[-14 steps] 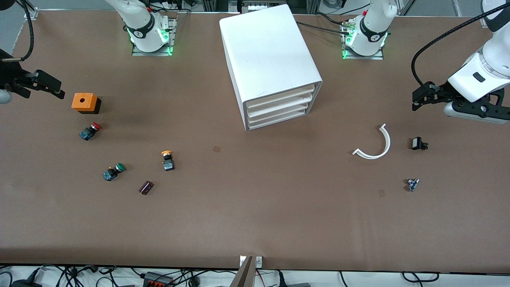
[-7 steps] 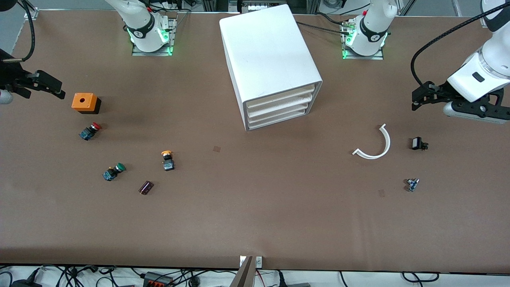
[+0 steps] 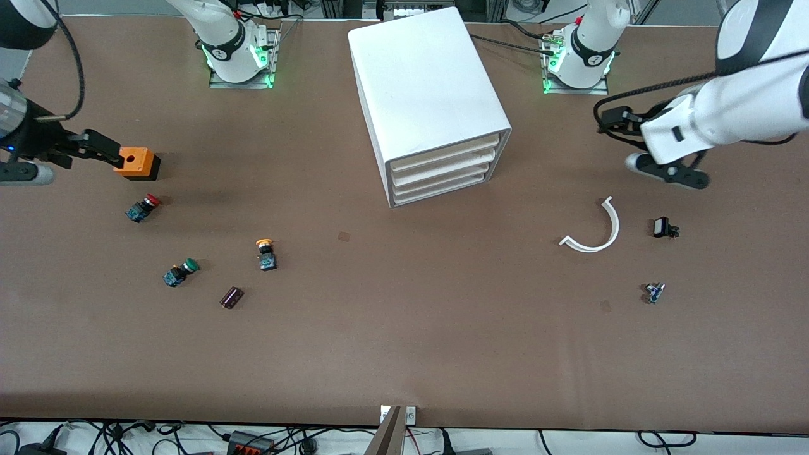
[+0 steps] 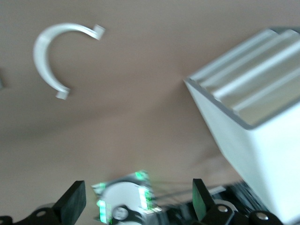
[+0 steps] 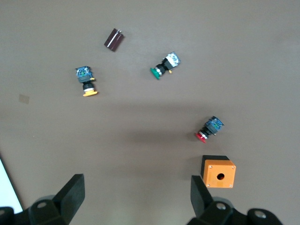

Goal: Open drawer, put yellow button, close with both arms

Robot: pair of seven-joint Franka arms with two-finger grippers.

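The white cabinet (image 3: 423, 82) stands at the table's middle with all four drawers shut; the topmost drawer (image 3: 445, 153) is closed. The yellow button (image 3: 265, 253) lies on its side on the table toward the right arm's end; it also shows in the right wrist view (image 5: 86, 82). My right gripper (image 3: 101, 148) is open and empty, over the table beside the orange box. In its wrist view the right gripper (image 5: 136, 194) holds nothing. My left gripper (image 3: 610, 118) is open and empty, over the table between the cabinet (image 4: 262, 122) and the left arm's end. In its wrist view the left gripper (image 4: 138, 204) holds nothing.
An orange box (image 3: 134, 162), a red-capped button (image 3: 143, 207), a green-capped button (image 3: 180, 272) and a dark small cylinder (image 3: 231, 297) lie near the yellow button. A white curved piece (image 3: 594, 227), a small black part (image 3: 663, 227) and a small blue part (image 3: 654, 292) lie toward the left arm's end.
My left gripper has swung toward the cabinet and the left arm's base. My right gripper has moved a little toward the orange box. Nothing on the table has moved.
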